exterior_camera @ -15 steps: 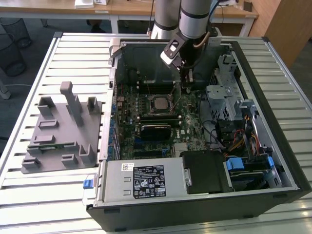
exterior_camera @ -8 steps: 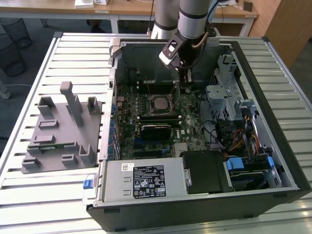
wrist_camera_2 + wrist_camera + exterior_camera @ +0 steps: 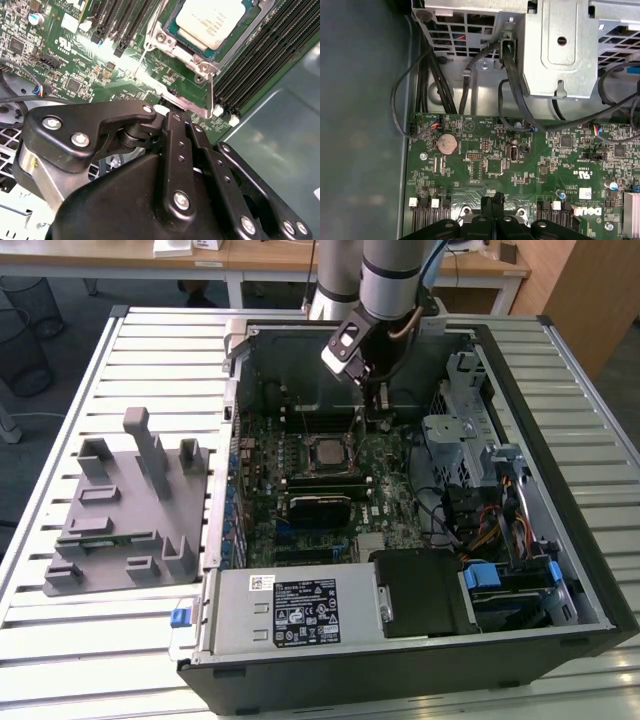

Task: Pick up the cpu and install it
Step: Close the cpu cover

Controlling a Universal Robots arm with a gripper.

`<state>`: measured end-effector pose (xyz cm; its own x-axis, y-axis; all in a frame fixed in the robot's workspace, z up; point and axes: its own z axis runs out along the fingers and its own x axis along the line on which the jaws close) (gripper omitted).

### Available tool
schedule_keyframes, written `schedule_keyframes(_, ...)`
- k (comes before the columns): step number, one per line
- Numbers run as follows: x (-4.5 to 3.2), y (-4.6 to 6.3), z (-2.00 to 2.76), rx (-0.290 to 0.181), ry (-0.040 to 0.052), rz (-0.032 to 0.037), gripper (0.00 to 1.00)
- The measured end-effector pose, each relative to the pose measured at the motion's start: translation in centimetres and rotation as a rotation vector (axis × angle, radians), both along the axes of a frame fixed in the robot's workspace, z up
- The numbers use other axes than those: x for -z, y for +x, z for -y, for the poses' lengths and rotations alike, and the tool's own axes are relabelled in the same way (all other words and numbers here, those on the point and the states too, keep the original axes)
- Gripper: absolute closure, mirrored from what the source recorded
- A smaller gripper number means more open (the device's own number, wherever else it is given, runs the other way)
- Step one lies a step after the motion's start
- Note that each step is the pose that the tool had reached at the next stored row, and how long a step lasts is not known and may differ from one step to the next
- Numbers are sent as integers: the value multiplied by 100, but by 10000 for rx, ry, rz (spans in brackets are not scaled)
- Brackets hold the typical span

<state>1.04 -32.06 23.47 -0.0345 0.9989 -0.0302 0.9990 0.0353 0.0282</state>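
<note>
The cpu (image 3: 328,451), a silvery-grey square chip, lies flat in the motherboard socket inside the open computer case (image 3: 590,570). In the second wrist view the cpu (image 3: 215,17) sits inside a metal frame (image 3: 197,60) with screws at its corners. My gripper (image 3: 381,418) hangs inside the case, just off the socket towards the exterior view's right, low over the green board. Its black fingers (image 3: 492,202) are pressed together with nothing between them. In the second wrist view the gripper (image 3: 172,114) ends close to the frame's edge, apart from the cpu.
Long black memory slots (image 3: 322,480) lie beside the socket. A metal drive cage (image 3: 462,430) and loose cables (image 3: 490,515) crowd the exterior view's right. A power supply (image 3: 290,610) fills the case's front. A grey fixture plate (image 3: 130,505) with posts stands left of the case.
</note>
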Motion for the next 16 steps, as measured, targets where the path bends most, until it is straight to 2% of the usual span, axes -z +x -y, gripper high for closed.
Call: schedule_keyframes(16, 10, -125, 0, -1, 0, 0, 89)
